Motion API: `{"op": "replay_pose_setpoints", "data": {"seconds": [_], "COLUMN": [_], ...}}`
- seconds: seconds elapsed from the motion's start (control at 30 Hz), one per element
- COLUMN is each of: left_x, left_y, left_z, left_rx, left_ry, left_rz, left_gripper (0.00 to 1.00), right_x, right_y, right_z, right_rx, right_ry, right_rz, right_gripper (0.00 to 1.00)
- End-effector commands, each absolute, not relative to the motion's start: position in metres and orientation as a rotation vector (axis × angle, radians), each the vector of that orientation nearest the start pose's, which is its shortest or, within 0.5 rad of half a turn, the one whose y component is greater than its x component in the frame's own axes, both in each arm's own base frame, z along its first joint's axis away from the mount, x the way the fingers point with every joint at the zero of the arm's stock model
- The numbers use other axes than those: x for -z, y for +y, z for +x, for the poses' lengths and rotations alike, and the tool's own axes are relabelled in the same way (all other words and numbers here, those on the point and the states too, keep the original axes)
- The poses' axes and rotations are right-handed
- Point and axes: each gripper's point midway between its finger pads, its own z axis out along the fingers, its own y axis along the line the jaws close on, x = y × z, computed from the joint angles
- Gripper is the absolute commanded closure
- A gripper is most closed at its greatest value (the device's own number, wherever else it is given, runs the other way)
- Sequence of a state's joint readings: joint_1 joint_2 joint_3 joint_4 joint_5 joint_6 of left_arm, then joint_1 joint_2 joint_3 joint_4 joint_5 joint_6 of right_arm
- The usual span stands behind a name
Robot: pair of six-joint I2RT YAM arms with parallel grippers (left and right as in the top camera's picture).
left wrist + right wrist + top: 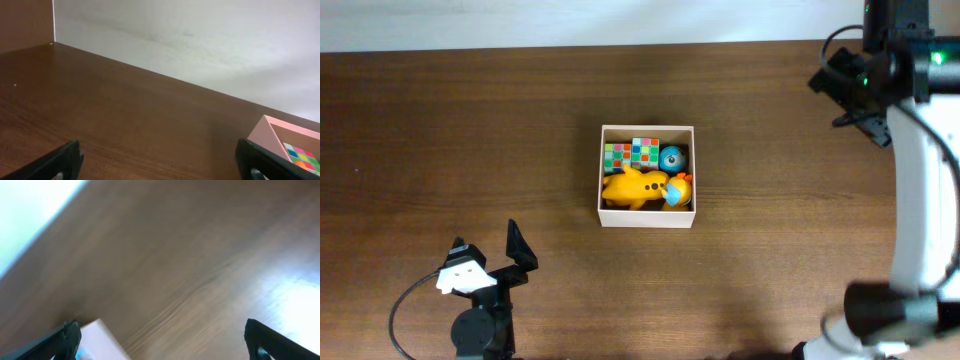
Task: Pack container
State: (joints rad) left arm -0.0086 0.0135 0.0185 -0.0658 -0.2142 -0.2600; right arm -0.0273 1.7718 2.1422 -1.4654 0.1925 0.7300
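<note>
Risk at this stage lies chiefly in any further reach toward the container (647, 219). We judge its thin cream-white walls to be light, so a finger catching the rim could slide or tip the box and spill what it holds. The yellow toy (635, 188) fills the front half and looks to sit close to the rim, so we expect a downward push beside it to lever it out. The container stands at the centre of the worktop (470, 120), square and open-topped, with two colour-grid cubes (645, 152) and a blue ball (672, 158) along its back wall. We see no loose toy outside it. The left fingers (60, 162) are spread apart and hold nothing, well apart from the box at the near left. The right fingers (265, 337) are likewise apart and empty, off at the far right.
</note>
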Motion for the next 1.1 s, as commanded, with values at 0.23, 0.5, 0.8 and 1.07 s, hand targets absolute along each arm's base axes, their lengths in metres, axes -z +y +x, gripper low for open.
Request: {"op": "replay_pose_setpoints", "data": {"seconds": [0.23, 0.5, 0.8, 1.07], "left_x": [-0.162, -0.162, -0.162, -0.162], "left_y": [0.037, 0.037, 0.037, 0.037], "left_z": [0.242, 0.242, 0.242, 0.242], "left_rx": [0.009, 0.009, 0.009, 0.009], "left_ry": [1.584, 1.584, 1.584, 1.584], "left_rz": [-0.365, -0.365, -0.365, -0.365], "left_gripper": [0.01, 0.01, 0.01, 0.01], "right_x": [-0.368, -0.329, -0.32, -0.301], "right_y": [0.032, 0.005, 0.004, 0.015], "right_z": [0.3, 0.284, 0.285, 0.26], "right_rx": [-0.144, -0.229, -0.235, -0.176], "right_ry": [2.341, 2.111, 1.694, 1.469], "right_rz": [0.681, 0.742, 0.366, 0.117], "right_gripper": [0.01, 0.01, 0.01, 0.01]}}
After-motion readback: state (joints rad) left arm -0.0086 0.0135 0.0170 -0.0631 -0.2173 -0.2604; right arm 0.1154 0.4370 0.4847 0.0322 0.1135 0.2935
